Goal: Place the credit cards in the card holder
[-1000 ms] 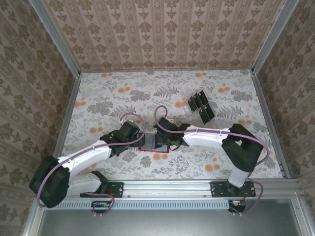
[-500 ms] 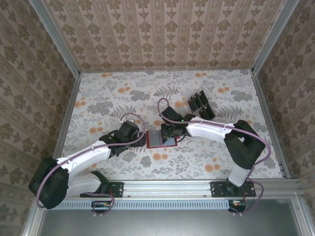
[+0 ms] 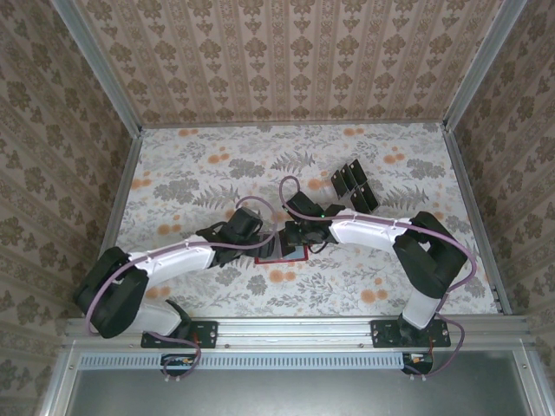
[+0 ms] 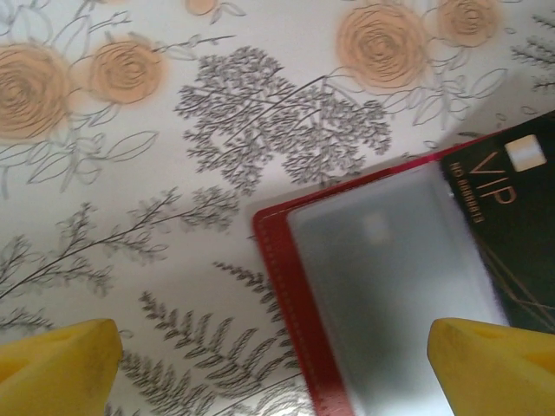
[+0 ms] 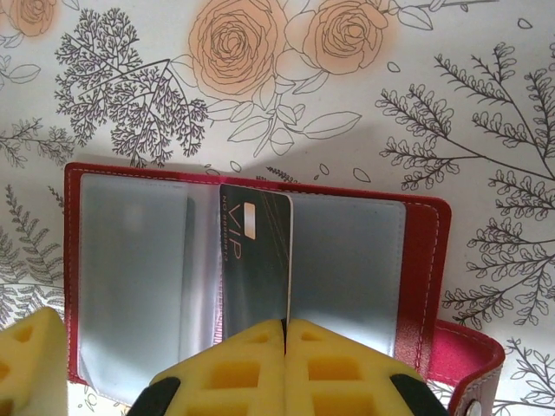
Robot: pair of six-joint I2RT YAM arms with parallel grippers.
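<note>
The red card holder (image 5: 422, 251) lies open on the flowered table, its clear greyish sleeves facing up. My right gripper (image 5: 285, 325) is shut on a black credit card (image 5: 254, 260) marked VIP, held on edge over the holder's middle fold. My left gripper (image 4: 276, 364) is open, its yellow fingertips (image 4: 56, 360) straddling the card holder's left corner (image 4: 277, 260); the black card (image 4: 512, 225) shows at the right of that view. From above, both grippers meet over the card holder (image 3: 279, 254), the left gripper (image 3: 263, 243) beside the right gripper (image 3: 293, 241). Several more black credit cards (image 3: 354, 186) lie at the back right.
The red clasp tab (image 5: 468, 364) sticks out at the holder's right edge. Patterned walls and metal rails (image 3: 473, 217) enclose the table. Open tabletop lies to the left and behind the holder.
My left arm has swung right and brought its open gripper to the holder's left edge. The right gripper, still shut on the card, has shifted slightly over the open holder.
</note>
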